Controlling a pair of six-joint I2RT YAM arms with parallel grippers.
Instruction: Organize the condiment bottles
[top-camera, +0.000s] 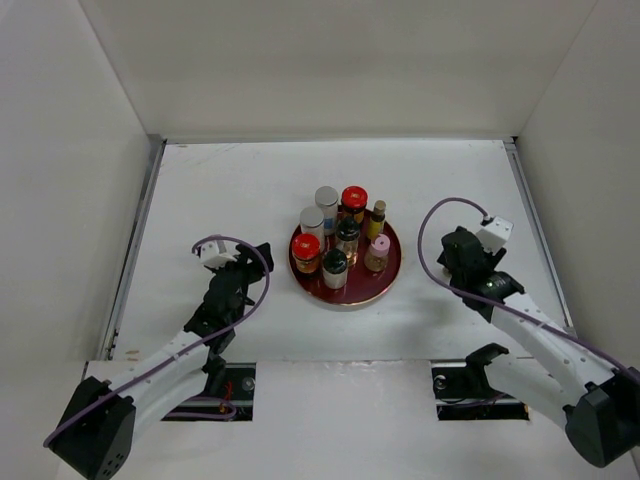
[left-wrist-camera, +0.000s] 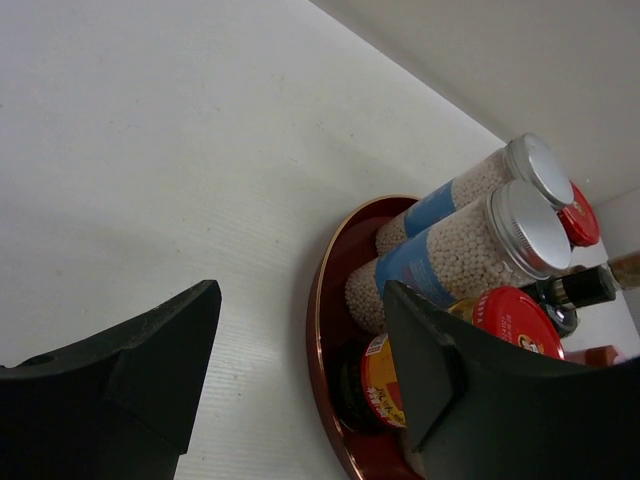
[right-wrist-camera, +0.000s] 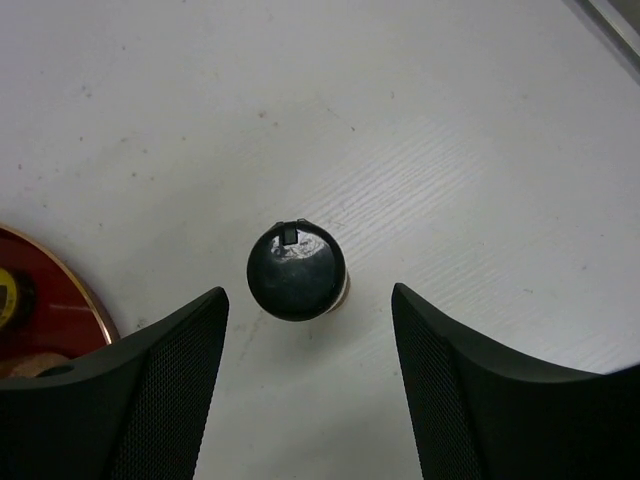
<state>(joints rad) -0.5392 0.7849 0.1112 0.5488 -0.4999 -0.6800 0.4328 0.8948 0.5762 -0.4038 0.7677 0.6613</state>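
Note:
A round dark red tray (top-camera: 392, 272) holds several condiment bottles: two silver-capped jars (top-camera: 327, 197) of white beads, two red-capped jars (top-camera: 306, 247), two black-capped ones (top-camera: 335, 262), a pink-capped one (top-camera: 381, 245) and a slim brown bottle (top-camera: 379, 210). My left gripper (top-camera: 262, 252) is open and empty just left of the tray; in its wrist view the gripper (left-wrist-camera: 300, 300) faces the tray rim (left-wrist-camera: 318, 300) and the silver-capped jars (left-wrist-camera: 470, 240). My right gripper (top-camera: 447, 255) is open right of the tray, above a black-capped bottle (right-wrist-camera: 296, 270) that stands on the table, hidden in the top view.
White walls close the table in on the left, back and right. A metal rail (top-camera: 140, 240) runs along the left edge. The tray rim (right-wrist-camera: 60, 275) shows at the left of the right wrist view.

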